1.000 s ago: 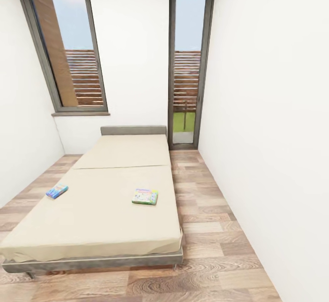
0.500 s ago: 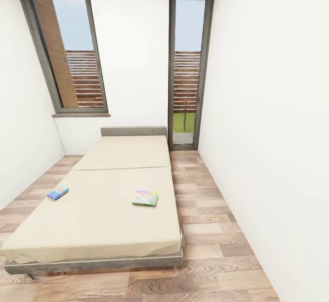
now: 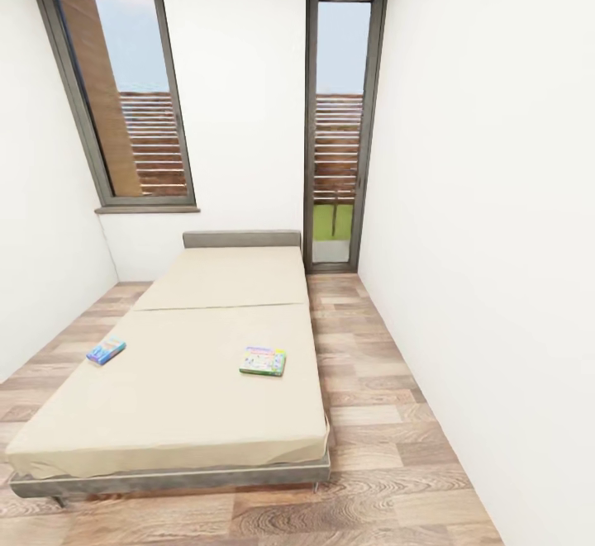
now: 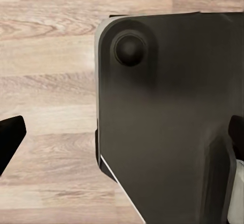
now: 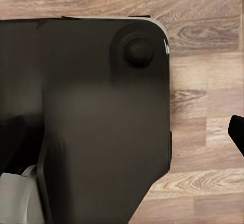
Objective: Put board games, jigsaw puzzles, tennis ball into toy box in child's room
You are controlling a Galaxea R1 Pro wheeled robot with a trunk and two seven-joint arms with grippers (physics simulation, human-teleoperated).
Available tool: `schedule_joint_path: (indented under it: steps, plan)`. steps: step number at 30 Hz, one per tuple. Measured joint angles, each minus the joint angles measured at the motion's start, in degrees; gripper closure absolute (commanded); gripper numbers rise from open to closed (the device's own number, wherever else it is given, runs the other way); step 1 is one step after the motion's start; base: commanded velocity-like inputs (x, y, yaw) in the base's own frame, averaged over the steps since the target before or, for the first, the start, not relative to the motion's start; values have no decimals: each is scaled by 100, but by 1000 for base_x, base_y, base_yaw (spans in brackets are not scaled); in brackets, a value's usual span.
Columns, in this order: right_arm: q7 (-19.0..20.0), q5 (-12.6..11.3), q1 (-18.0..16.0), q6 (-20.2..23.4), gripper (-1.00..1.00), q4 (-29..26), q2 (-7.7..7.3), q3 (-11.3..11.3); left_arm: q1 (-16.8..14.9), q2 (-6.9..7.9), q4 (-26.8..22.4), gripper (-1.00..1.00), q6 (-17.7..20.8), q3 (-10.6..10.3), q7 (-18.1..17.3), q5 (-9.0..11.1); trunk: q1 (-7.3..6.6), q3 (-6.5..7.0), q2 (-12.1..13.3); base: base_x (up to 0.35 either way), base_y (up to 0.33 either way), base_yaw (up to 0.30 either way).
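The bed with its beige mattress and low grey headboard stands ahead of me in the head view. Two board games lie flat on it. A small blue one rests near the mattress's left edge, and a pale one with green lies right of the middle. In the left wrist view my left gripper is open over my dark base, one black fingertip at each side of the picture. My right gripper hangs the same way, with a fingertip far out at the edge.
Wood plank floor runs as a strip between the bed and the white right wall. A tall grey-framed window and a narrow glass door are in the far wall. My dark base sits below both wrists.
The whole head view has shifted slightly, so the bed sits a little lower and farther in the picture; the camera moved. The two board games lie where they were on the mattress.
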Motion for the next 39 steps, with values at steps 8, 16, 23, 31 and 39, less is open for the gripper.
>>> schedule_joint_path:
  steps: [8, 16, 23, 31, 39]
  plan:
    - [-31, -26, -269, 255, -100, -153, -4, -14, -281, 5, -119, -100, 141, 8, 122, 9, -175, 145, 321, 0, 0, 0]
    - [-142, -247, -1374, 1633, -100, -317, -11, -98, -1133, 77, -818, -100, 1423, 81, 146, 65, -351, 293, 644, 0, 0, 0]
    - [-429, -757, -2322, 2173, -100, -331, -67, -158, -1601, 122, -2036, -100, 2905, 375, 130, 104, -505, 418, 925, 0, 0, 0]
    - [-1200, -946, -2949, 2585, -100, -332, -97, -168, -1897, 129, -3561, -100, 4429, 824, 82, 111, -681, 561, 1246, 0, 0, 0]
    - [-1362, -1056, -3039, 2589, -100, -332, -89, -173, -1932, 128, -5062, -100, 5989, 906, -978, 108, -857, 706, 1568, 0, 0, 0]
